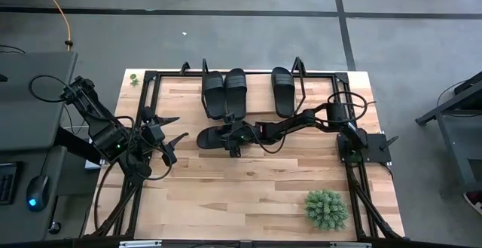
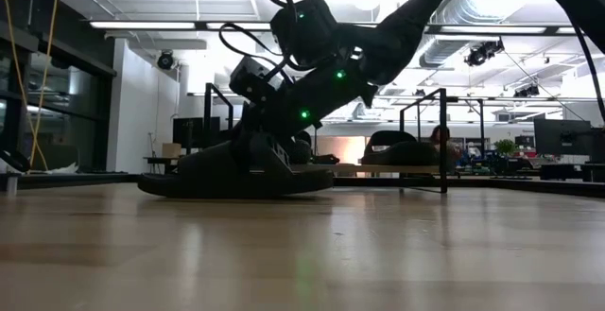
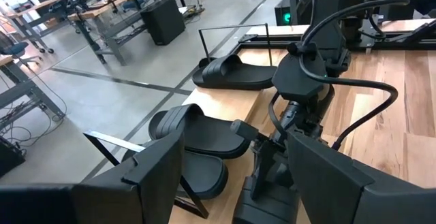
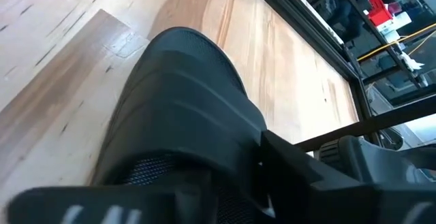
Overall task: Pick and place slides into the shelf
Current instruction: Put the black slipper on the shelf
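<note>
High view: three slides [image 1: 226,91] on the shelf [image 1: 320,75]; I see right gripper [image 1: 235,136] closing on the fourth slide [image 1: 213,137], tabletop [image 1: 248,195]. Left gripper [image 1: 172,136] waits, fingers apart.

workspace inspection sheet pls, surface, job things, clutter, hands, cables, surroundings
surface: light wooden tabletop, bare over its near half.
job's things: three slides lie on the shelf at the far edge, two side by side and one apart; the fourth slide lies flat on the table in front of it.
clutter: green plant at the near right corner; small green item at the far left corner.
hands: right hand is down at the fourth slide, grip not clear; left hand open, hovering at the left side.
cables: black loops on the right arm; yellow cord on the floor.
surroundings: grey floor, benches beyond, a person far off.
</note>
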